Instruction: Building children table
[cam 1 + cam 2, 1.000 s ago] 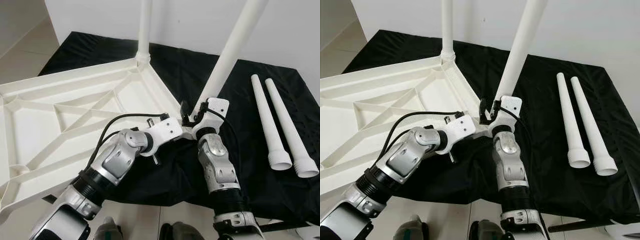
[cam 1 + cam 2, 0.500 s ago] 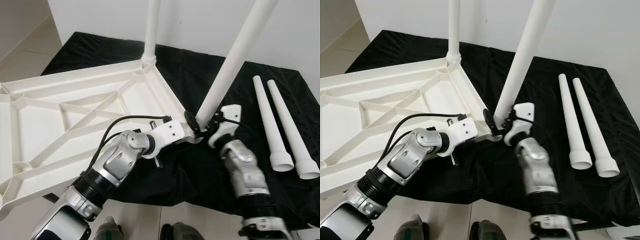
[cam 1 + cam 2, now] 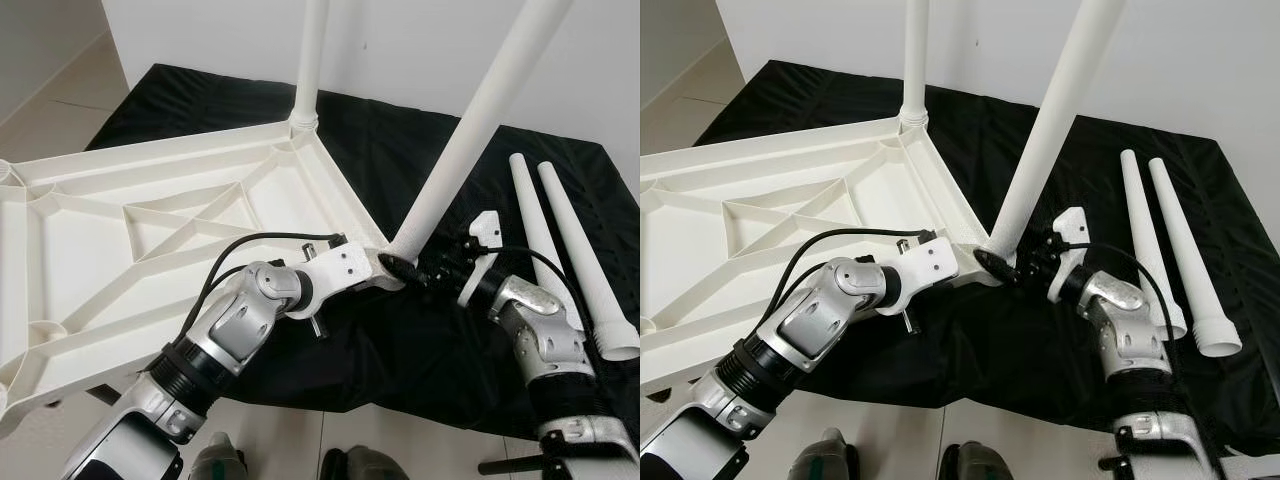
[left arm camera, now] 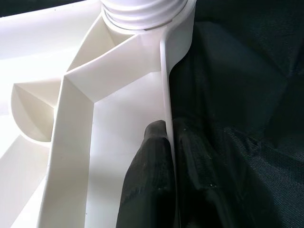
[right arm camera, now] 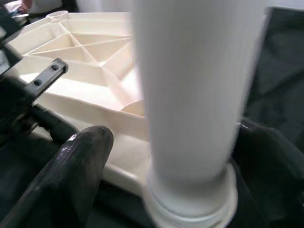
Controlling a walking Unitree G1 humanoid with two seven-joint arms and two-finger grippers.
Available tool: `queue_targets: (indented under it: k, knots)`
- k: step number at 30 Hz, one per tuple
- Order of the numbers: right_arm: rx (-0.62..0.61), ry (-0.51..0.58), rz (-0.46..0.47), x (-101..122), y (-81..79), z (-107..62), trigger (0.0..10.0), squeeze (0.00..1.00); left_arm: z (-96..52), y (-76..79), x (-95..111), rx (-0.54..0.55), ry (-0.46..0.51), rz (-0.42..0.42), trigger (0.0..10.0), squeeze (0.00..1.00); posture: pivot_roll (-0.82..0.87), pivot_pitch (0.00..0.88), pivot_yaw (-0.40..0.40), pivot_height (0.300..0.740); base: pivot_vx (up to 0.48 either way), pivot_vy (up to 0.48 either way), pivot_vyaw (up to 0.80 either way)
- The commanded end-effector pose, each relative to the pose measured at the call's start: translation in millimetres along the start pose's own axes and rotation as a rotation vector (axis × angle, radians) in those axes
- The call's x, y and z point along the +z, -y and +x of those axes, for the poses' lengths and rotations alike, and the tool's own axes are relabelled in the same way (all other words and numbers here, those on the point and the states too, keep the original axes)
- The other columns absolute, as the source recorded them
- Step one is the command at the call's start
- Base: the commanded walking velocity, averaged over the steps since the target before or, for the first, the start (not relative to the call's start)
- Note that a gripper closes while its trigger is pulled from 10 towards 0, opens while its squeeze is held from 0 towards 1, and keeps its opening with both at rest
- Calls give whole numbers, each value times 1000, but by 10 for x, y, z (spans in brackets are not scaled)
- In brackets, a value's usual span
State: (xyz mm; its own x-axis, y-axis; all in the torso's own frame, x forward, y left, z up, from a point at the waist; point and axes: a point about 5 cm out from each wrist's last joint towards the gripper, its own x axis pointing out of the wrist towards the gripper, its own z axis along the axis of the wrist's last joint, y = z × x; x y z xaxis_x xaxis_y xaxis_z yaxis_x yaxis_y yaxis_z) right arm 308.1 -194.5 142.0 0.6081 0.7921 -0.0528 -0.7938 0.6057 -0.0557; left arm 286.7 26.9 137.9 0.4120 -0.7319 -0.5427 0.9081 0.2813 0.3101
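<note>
Pinching the upturned white plastic tabletop (image 3: 150, 215) rim, the left pincer (image 4: 167, 142) is bracing; right pincer (image 3: 425, 272), fingers apart, is straddling the slanted white tubular leg (image 3: 470, 130) base at the near corner socket.

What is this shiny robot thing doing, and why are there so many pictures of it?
It's a walking robot building a small table. Two pictures come from cameras in its head, looking down at its silver arms. The other two come from cameras on its wrists, very close up.

The white tabletop lies upside down, partly on a black cloth. Two legs already stand up from it: a far leg and a near leg. Two spare legs lie on the cloth.

The left gripper pinches the tabletop's thin edge. The right gripper has its fingers around the bottom of the near leg, where it joins the corner.
</note>
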Motion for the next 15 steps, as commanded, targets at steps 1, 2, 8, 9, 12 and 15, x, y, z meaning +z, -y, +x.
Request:
queue_targets:
  k: [1, 2, 8, 9, 12, 15]
  knots:
    - [14, 2, 6, -3, 8, -19, 10000, 0, 7, 60, 99, -17, 46, 46, 10000, 0, 8, 7, -95, 740, 0, 0, 0]
    - [13, 0, 0, 1, 28, -13, 10000, 0, 4, 57, 98, -17, 45, 46, 10000, 0, 9, 7, -95, 740, 0, 0, 0]
    - [9, 23, 1, 17, 77, 26, 9490, 0, 1, 52, 98, -15, 45, 45, 10000, 0, 10, 8, -94, 740, 0, 0, 0]
    - [7, 28, 11, 11, 76, 47, 4510, 0, 1, 53, 98, -15, 45, 44, 10000, 0, 10, 8, -94, 740, 0, 0, 0]
    - [10, 31, 16, 4, 71, 63, 2353, 0, 2, 53, 99, -15, 45, 44, 10000, 0, 10, 8, -94, 740, 0, 0, 0]
    - [17, 28, 20, -9, 64, 76, 0, 0, 0, 49, 103, -15, 46, 44, 10000, 0, 9, 13, -94, 740, 0, 0, 0]
